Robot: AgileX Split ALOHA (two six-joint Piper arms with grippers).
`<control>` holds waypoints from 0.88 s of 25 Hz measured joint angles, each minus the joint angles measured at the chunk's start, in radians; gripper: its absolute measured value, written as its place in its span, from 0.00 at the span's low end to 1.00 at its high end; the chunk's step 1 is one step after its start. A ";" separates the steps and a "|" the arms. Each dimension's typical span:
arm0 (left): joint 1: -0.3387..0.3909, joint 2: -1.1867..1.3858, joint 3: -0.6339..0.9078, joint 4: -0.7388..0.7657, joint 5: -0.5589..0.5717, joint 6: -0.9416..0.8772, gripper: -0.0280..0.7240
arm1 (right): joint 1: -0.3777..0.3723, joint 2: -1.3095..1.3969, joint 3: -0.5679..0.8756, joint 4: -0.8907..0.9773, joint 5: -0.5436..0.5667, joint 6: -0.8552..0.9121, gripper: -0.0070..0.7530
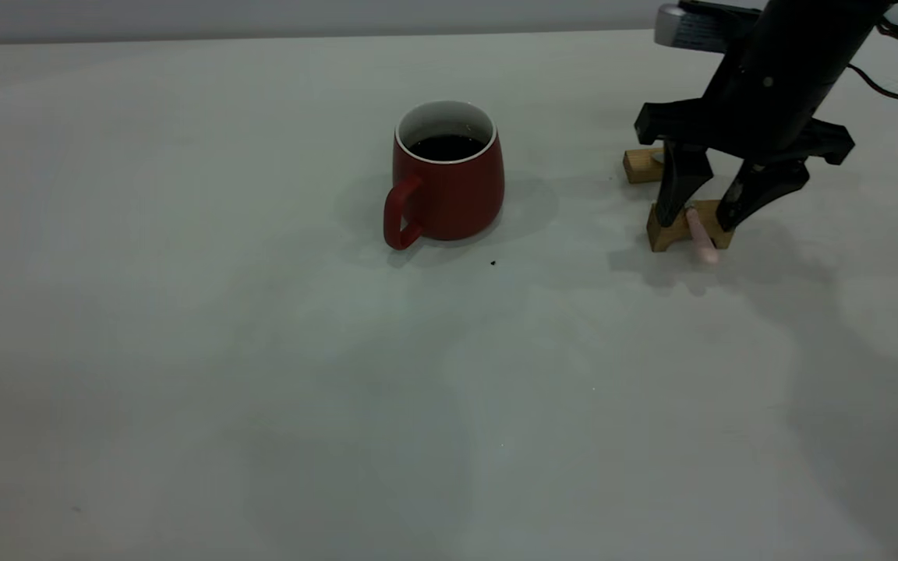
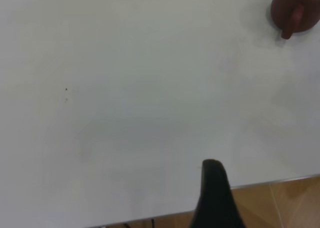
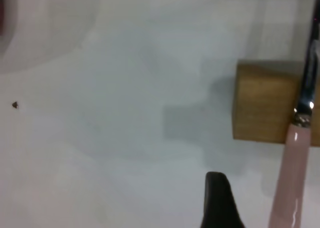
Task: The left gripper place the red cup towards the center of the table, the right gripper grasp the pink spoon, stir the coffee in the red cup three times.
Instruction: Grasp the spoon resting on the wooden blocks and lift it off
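The red cup [image 1: 449,187] stands upright near the middle of the table [image 1: 184,312], its handle toward the front left, with dark coffee [image 1: 447,146] inside. To its right the pink spoon [image 1: 702,238] lies across two tan wooden blocks. My right gripper [image 1: 698,224] is lowered over it and open, one finger on each side of the pink handle. In the right wrist view the pink spoon [image 3: 295,178] runs past one dark finger [image 3: 217,198]. My left gripper is outside the exterior view. Its wrist view shows one finger [image 2: 215,193] far from the red cup [image 2: 292,10].
The near wooden block [image 1: 679,230] holds up the spoon's handle end and the far block [image 1: 642,165] its bowl end. A tiny dark speck [image 1: 493,263] lies in front of the cup. The table's edge [image 2: 280,180] and wooden floor [image 2: 285,203] show beside the left finger.
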 joint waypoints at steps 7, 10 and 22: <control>0.000 0.000 0.000 0.000 0.000 0.000 0.82 | -0.001 0.000 0.000 -0.073 0.021 0.030 0.71; 0.000 0.000 0.000 0.000 0.000 0.000 0.82 | -0.001 0.000 0.000 -0.076 0.021 0.055 0.71; 0.000 0.000 0.000 0.000 0.000 0.000 0.82 | -0.001 0.062 0.000 -0.053 -0.007 0.063 0.71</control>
